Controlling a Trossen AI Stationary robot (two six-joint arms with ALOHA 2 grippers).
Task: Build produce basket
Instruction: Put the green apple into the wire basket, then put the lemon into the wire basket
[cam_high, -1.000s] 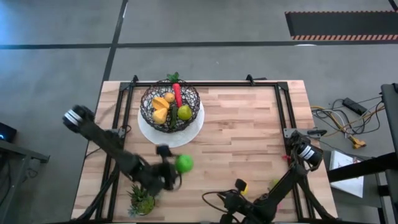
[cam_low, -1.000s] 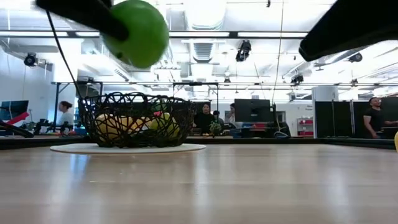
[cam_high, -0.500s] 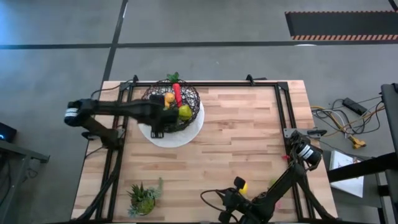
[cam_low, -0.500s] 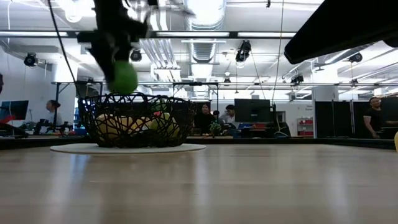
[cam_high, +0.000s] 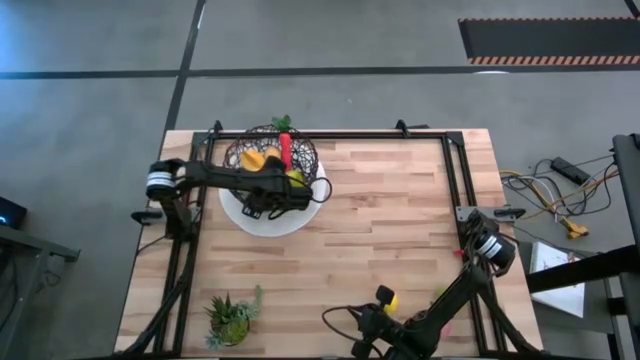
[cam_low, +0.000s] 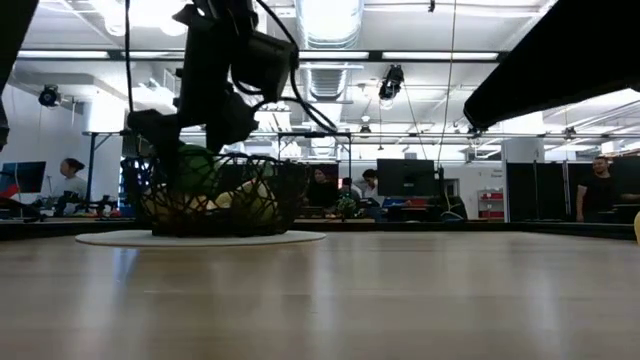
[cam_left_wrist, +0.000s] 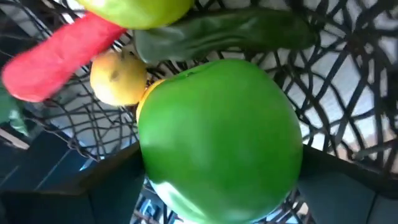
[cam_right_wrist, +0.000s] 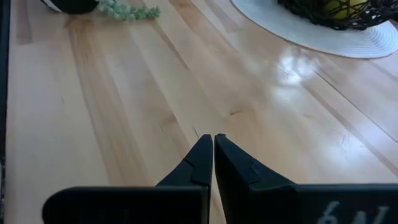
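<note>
Basket (cam_high: 272, 160) upright on white plate (cam_high: 292, 218), left pincer (cam_high: 270, 198) releasing green apple (cam_left_wrist: 219, 137) inside, right pincer (cam_right_wrist: 213, 144) pressed together.

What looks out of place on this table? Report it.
The basket sits off-centre on the white plate, crowded toward the plate's far edge and leaving a wide bare crescent on the near side. Nothing else stands out.

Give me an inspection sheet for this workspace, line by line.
Surface: pale wooden table, black frame rails.
Job's things: dark wire-mesh basket on flat white plate, holding a red piece and yellow pieces; round green fruit inside it.
Clutter: small spiky potted plant; small yellow piece.
Grippers: left gripper in the basket on the green fruit; right gripper shut, low over the table.
Cables: bundle on the floor.
Surroundings: people at desks.
</note>
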